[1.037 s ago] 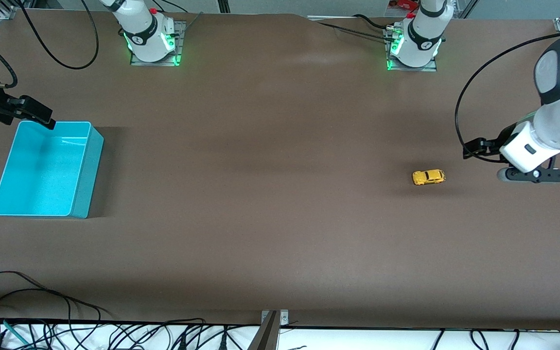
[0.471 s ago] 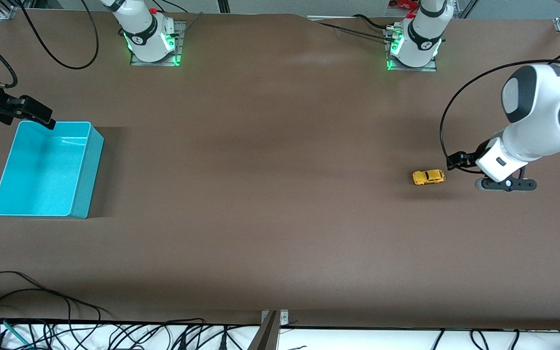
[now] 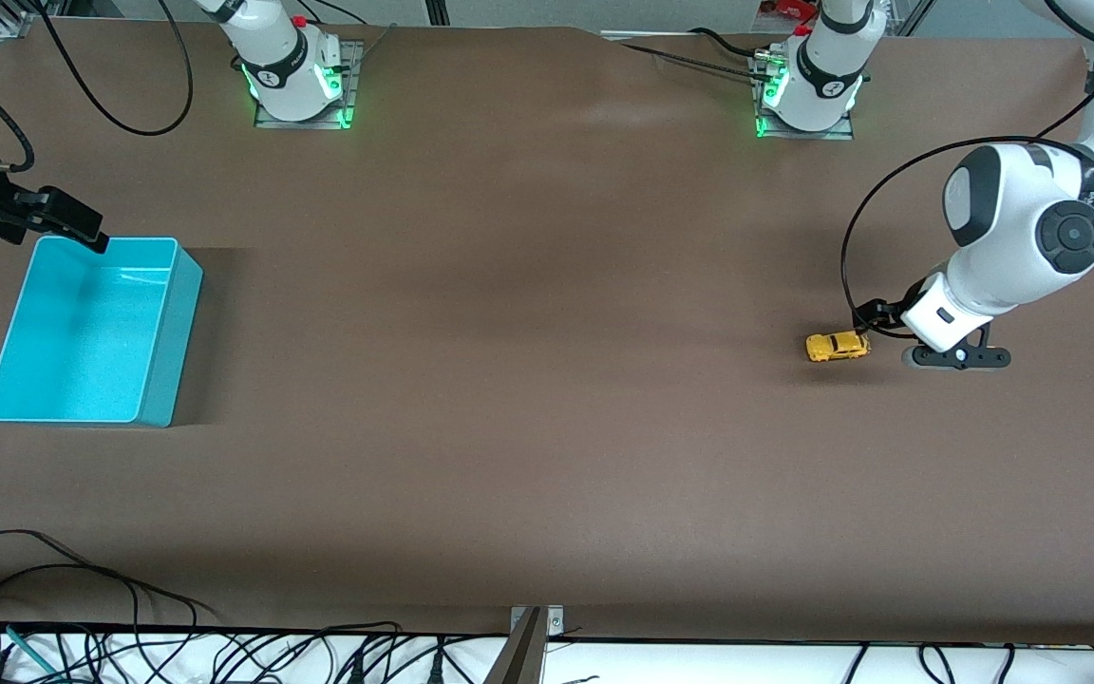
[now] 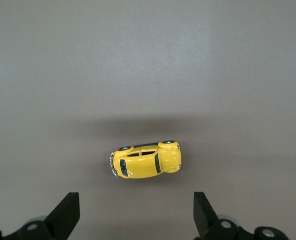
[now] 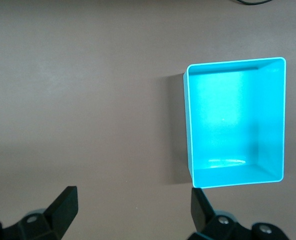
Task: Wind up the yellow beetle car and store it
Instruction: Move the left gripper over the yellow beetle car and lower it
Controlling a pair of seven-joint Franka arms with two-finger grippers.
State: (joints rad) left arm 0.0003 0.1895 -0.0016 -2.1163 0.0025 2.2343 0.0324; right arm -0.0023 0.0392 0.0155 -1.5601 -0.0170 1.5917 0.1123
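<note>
- We see a wide brown table [image 3: 528, 380] carrying everything, with the two arm bases standing along its edge farthest from the front camera.
- We see the turquoise bin [image 3: 82, 332] at the right arm's end of the table, upright and with nothing in it; the right wrist view shows its bare floor [image 5: 235, 120].
- We find the left gripper [image 3: 875, 318] at the left arm's end of the table, hanging over the spot just beside the car, on the side toward the table's end. In the left wrist view its jaws stand wide apart [image 4: 136, 215], with nothing between them.
- We find the right gripper [image 3: 58, 220] over the bin's rim at the edge farthest from the front camera, where that arm waits. Its jaws are spread wide too [image 5: 132, 210] and hold nothing.
- We see the yellow beetle car [image 3: 837, 346] resting on the table at the left arm's end, well apart from the bin. In the left wrist view it appears to stand upright, wheels showing along one edge.
</note>
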